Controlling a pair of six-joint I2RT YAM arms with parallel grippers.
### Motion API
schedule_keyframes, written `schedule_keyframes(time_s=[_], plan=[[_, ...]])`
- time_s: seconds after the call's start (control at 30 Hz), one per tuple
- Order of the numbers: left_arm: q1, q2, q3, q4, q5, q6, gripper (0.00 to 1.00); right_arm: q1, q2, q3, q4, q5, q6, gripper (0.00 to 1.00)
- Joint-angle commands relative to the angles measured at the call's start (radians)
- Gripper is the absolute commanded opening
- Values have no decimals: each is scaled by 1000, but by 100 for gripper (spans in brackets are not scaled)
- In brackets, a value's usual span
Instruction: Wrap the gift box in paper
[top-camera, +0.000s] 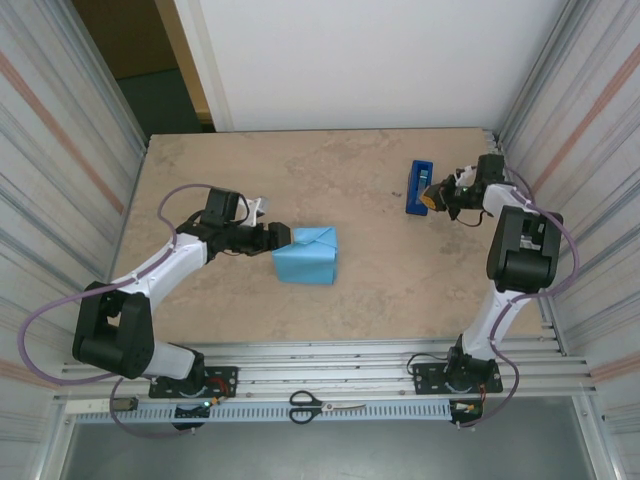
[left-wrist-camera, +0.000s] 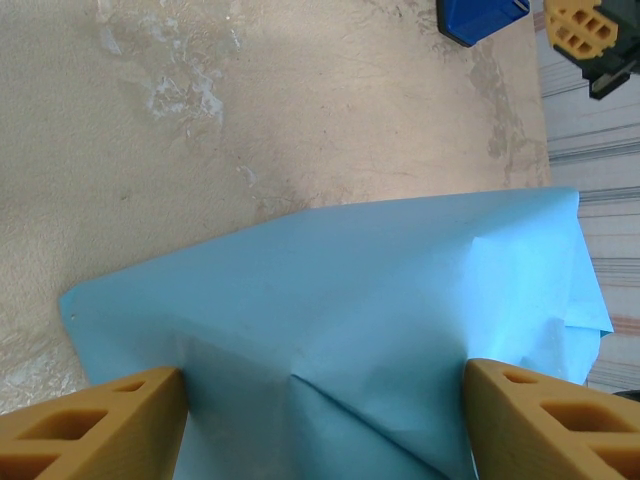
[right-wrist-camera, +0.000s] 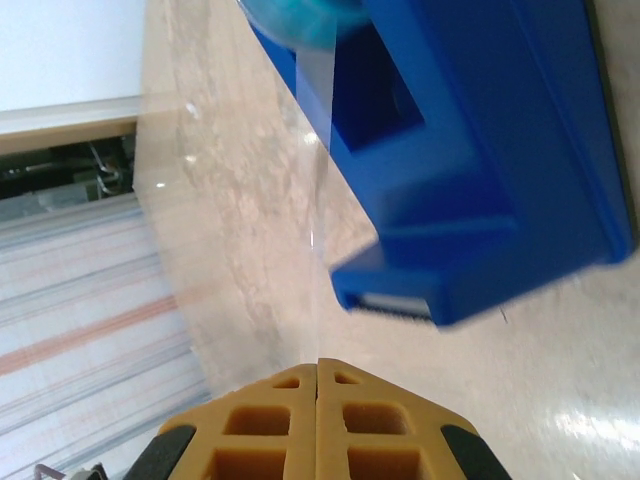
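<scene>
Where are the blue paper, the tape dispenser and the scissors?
the paper (top-camera: 305, 255), top view, middle of its folded upper face.
the tape dispenser (top-camera: 418, 187), top view, middle of its blue body.
the scissors (top-camera: 322, 405), top view, at the pivot.

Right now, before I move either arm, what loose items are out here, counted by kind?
Light sky-blue sheet of paper, folded into a parcel: 1
Royal-blue blocky plastic tape dispenser: 1
Clear strip of tape, drawn from the dispenser: 1
Black-handled metal scissors: 1
Total: 4
</scene>
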Motion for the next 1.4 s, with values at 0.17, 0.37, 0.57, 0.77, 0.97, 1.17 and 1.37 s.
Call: schedule_keyframes(time_s=[0.17,0.37,0.57,0.77,0.97,1.17,1.37], plan=[[-12,27,-43,-94,-18,44,71,16,-136,-149,-9,0,19,0],[-13,29,-43,-99,-17,46,71,19,-136,-194,3,20,13,0],[-12,30,-44,-94,-14,45,71,21,-144,-215,-10,76,-16,0],[-12,32,-43,-94,-13,46,71,27,-99,-239,16,118,-23,0],[-13,33,-43,-98,-12,51,71,37,-36,-208,62,221,-43,0],[-12,37,-43,-98,-18,51,71,29,23,-163,41,282,-57,0],[-13,36,-45,-97,-18,51,71,33,51,-110,-52,355,-107,0]])
